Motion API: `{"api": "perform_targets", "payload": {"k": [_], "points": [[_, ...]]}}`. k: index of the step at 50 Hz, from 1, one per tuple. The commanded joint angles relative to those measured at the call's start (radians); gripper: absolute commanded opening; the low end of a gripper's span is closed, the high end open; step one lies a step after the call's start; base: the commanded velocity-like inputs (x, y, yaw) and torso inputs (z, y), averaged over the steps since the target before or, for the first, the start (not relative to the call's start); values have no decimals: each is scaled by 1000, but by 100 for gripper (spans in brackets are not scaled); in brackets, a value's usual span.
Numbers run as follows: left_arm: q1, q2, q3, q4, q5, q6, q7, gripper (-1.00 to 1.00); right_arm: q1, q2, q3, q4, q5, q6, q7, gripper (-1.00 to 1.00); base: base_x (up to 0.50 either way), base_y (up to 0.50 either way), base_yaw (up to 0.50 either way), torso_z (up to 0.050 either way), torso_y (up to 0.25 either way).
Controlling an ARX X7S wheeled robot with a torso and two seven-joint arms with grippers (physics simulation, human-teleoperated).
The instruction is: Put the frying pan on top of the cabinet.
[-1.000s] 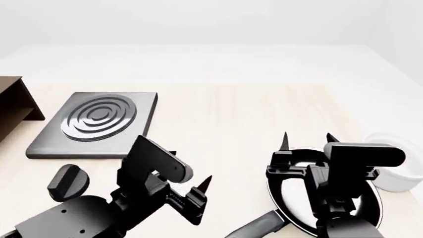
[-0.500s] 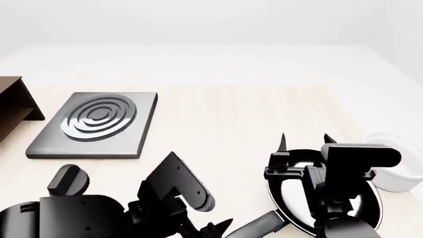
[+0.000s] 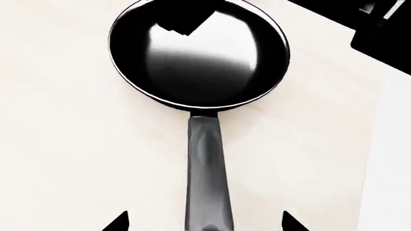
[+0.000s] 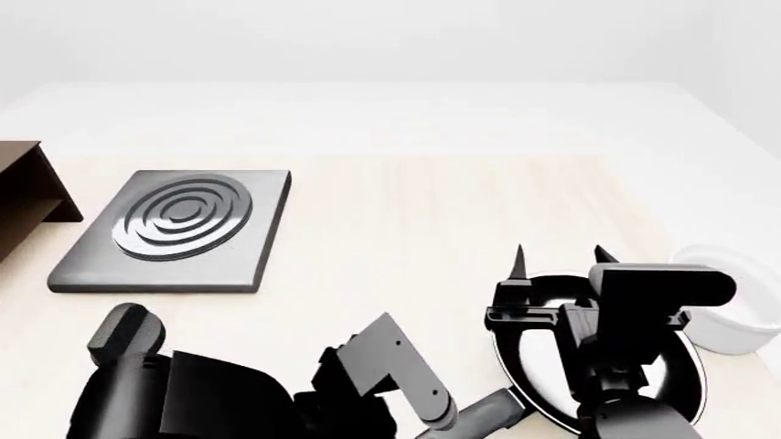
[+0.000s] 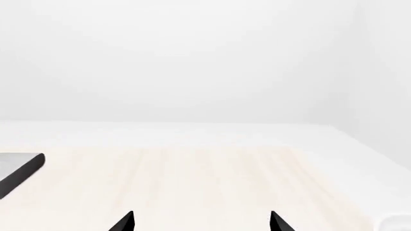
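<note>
frying pan (image 4: 606,366): flat on pale wooden table (image 4: 415,229), near-right, handle toward robot | left gripper (image 3: 204,222): spread wide, 2 fingertips straddling pan handle, not touching | right gripper (image 4: 559,261): parted, above pan, holding nothing | cabinet (image 4: 22,197): far-left edge | hob (image 4: 177,229): beside cabinet | white bowl (image 4: 732,311): right of pan

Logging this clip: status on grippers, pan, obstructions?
Left gripper open, straddling the handle. Right gripper open, empty, above the frying pan. Pan on table, cabinet far left. Hob between.
</note>
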Motion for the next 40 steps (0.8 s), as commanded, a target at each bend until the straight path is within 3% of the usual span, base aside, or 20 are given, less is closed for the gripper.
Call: {"api": "perform_targets", "payload": {"k": [1,23,40], "points": [[-29,28,144,-74,77,53,33,100,-3,2,-4,3,4,-11,2,100,0,0,0,0,0],[-65,72,331,-296,236,146,112,100,-12,5,-7,3,17,-26,5,100,0,0,0,0,0],[-100,138,375,-418,183,88,154,100,-18,10,-11,-7,28,-35,6,100,0,0,0,0,0]]}}
